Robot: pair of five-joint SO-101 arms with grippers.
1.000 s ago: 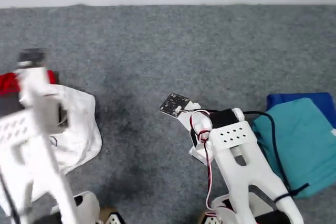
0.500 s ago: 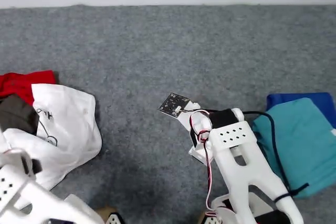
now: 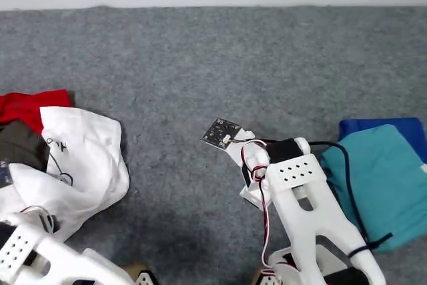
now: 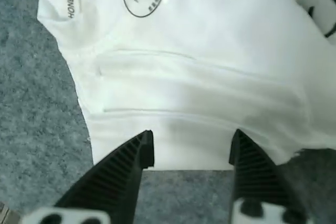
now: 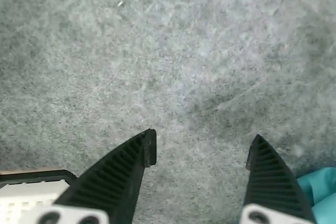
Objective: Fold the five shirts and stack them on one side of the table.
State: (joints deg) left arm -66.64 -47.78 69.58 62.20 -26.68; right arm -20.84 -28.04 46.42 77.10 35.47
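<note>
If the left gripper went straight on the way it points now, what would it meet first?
Most likely the white shirt, near its hem; the open left gripper points at it, depth unclear.

Wide bare carpet [image 3: 200,65] across centre and far side: open passage. Left edge blocked by heap of white shirt [image 3: 87,158], red shirt [image 3: 27,106], dark shirt [image 3: 23,145]. Right edge taken by teal shirt [image 3: 380,178] atop blue shirt [image 3: 387,127]. Right arm [image 3: 300,185] stands between, near front.

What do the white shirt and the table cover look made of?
White shirt: soft, matte fabric, likely cotton knit; it creases and shows stitched seams. Table cover: grey felt or short-pile carpet, judging by its fuzzy, mottled surface.
</note>
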